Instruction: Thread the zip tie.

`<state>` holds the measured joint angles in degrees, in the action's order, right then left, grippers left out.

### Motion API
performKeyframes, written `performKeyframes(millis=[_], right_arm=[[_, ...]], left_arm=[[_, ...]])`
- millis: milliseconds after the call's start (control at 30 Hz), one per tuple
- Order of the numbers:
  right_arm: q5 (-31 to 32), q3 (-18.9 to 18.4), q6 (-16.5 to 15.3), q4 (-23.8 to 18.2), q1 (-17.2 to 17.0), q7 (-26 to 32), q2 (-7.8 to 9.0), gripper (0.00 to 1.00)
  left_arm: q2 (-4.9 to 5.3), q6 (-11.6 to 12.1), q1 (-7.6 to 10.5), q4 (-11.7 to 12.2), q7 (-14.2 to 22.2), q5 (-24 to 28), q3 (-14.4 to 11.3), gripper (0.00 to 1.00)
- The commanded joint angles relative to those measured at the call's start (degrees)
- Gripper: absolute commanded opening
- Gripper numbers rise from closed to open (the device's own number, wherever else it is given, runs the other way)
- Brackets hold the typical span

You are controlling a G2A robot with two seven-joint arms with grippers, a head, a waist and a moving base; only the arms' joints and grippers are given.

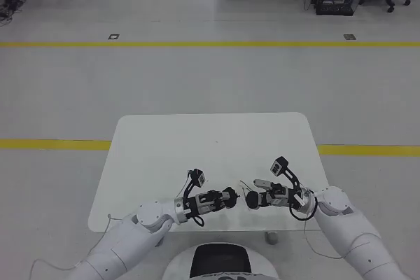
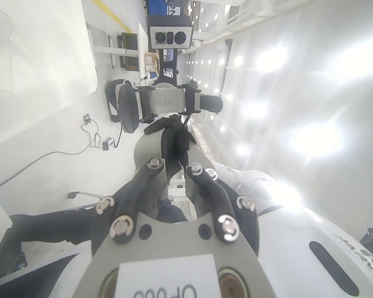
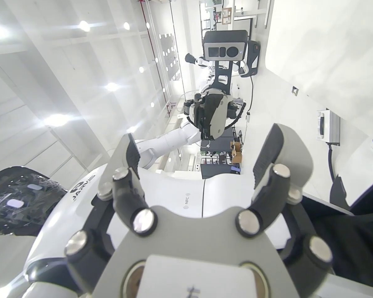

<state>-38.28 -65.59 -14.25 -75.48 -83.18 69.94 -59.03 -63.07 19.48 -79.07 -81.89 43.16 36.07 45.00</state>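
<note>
Over the near edge of the white table point(image 1: 217, 140), both arms are bent inward at the elbow, with forearms roughly level and wrists turned so the two pincers face each other tip to tip, close together but apart.

The left gripper point(image 1: 232, 195) has its fingers pressed together. In its own wrist view point(image 2: 174, 133) a small black piece is pinched at the tips. It appears to be the zip tie point(image 2: 174, 120), though its shape is hard to make out. It is held above the tabletop, in the gap between the two arms.

Just beyond it, the right gripper point(image 1: 253, 192) has its fingers point(image 3: 130, 156) spread wide with nothing between them, as its own wrist view point(image 3: 202, 134) shows. Seen from the left wrist, that spread gripper point(image 2: 169, 102) sits straight ahead of the pinched piece. From the right wrist, the left gripper point(image 3: 209, 116) appears end-on, centred between the spread fingers.
</note>
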Motion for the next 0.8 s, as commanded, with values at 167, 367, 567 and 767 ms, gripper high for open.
performKeyframes(millis=[167,367,567,767], right_arm=[[0.0,0.0,0.0,0.0,0.0,0.0,0.0,1.0],[0.0,0.0,0.0,0.0,0.0,0.0,0.0,1.0],[0.0,0.0,0.0,0.0,0.0,0.0,0.0,1.0],[0.0,0.0,0.0,0.0,0.0,0.0,0.0,1.0]], left_arm=[[0.13,0.0,-0.4,-0.9,-7.9,-8.2,1.2,0.0],[0.93,0.0,-4.07,-3.9,-10.2,-13.5,6.3,0.0],[1.23,0.0,-7.02,-7.0,-10.1,-18.8,10.2,0.0],[0.96,0.0,-8.7,-8.4,-9.5,-20.5,12.7,0.0]])
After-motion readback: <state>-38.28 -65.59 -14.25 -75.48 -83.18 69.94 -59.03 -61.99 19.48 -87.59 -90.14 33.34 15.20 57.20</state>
